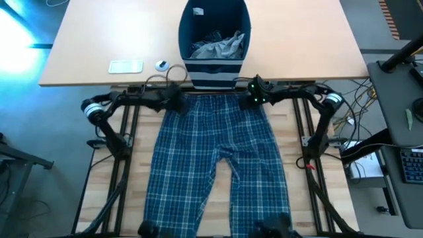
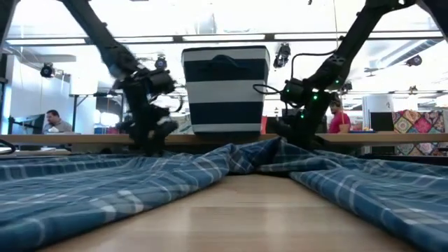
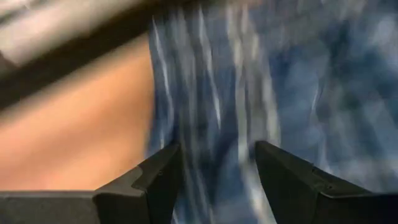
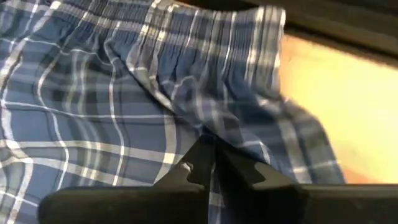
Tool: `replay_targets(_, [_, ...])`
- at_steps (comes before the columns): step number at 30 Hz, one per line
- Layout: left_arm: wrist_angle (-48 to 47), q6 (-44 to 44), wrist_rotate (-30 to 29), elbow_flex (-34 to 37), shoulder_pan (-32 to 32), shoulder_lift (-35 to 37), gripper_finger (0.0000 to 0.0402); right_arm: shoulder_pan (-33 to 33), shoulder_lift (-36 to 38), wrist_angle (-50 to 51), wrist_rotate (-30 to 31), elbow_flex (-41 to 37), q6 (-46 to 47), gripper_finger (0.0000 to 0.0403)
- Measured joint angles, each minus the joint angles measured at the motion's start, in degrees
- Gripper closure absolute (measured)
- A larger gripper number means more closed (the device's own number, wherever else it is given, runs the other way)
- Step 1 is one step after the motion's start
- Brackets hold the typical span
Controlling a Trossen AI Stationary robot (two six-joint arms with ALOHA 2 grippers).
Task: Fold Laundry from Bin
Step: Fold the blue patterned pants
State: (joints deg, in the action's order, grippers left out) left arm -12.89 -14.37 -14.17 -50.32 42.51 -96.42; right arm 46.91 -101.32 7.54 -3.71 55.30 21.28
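Note:
Blue-and-white plaid trousers [image 1: 211,158] lie spread flat on the wooden table. Their waistband is at the far edge and their legs point toward the near edge. Behind them stands the navy striped bin [image 1: 215,33], with grey cloth [image 1: 218,46] lying inside it. My left gripper [image 1: 173,104] is open, low over the waistband's left corner, with both fingertips over the cloth, just inside its side edge [image 3: 217,168]. My right gripper [image 1: 254,99] is at the waistband's right corner, shut on the cloth [image 4: 212,155]. My right gripper pinches a raised fold of the trousers just below the waistband [image 4: 205,134], near the garment's right side, between its two shut fingers. It comes slanting down from the far right. The cloth [image 2: 280,148] peaks up at the fingers, and the rest lies on the table.
On the tan table beyond lie a pale flat card [image 1: 125,66] and a small round thing [image 1: 162,65], left of the bin. Dark frame rails run along both sides of the wooden table. In the low view, people sit in the room behind [image 2: 56,122].

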Motion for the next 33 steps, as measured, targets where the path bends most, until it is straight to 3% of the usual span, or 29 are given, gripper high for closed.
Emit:
replay_targets(6, [-17.87, 7.88, -0.26, -11.37, 0.08, -1.1, 0.021, 1.19, 7.21, 11.36, -0.98, 5.64, -11.93, 0.038])
replay_targets(9, [-25.05, 6.1, 2.11, -13.18, -2.2, 2.01, 0.021, 0.26, 11.83, 20.23, -2.69, 5.95, -17.38, 0.0358])
replay_targets(12, [-25.93, 1.57, 7.48, -12.03, -7.42, 5.95, 0.021, -2.28, 16.96, 23.32, -5.37, 2.61, -17.98, 0.032])
replay_targets(16, [-24.22, -9.46, 9.17, -8.42, -17.65, 9.47, 0.021, -9.81, 24.56, 21.86, -9.14, -4.96, -14.95, 0.0272])
replay_targets(20, [-16.42, -20.84, 9.28, -3.59, -29.89, 9.57, 0.021, -25.61, 30.1, 11.85, -9.82, -12.6, -6.87, 0.0251])
replay_targets(22, [-11.84, -26.43, 9.07, -0.9, -35.2, 8.86, 0.021, -34.66, 30.49, 7.04, -6.06, -15.12, -1.65, 0.025])
replay_targets(27, [-6.0, -37.11, 3.24, 5.52, -45.47, 7.26, 0.021, -52.81, 25.47, 1.61, 12.85, -15.83, 12.27, 0.0252])
replay_targets(30, [-5.94, -37.74, -0.01, 10.24, -48.91, 6.34, 0.0211, -57.42, 19.15, -0.86, 19.7, -14.92, 17.95, 0.0252])
replay_targets(33, [-4.29, -35.53, -0.45, 14.1, -49.37, 6.94, 0.0211, -59.48, 11.05, -6.07, 20.03, -12.21, 19.95, 0.0252])
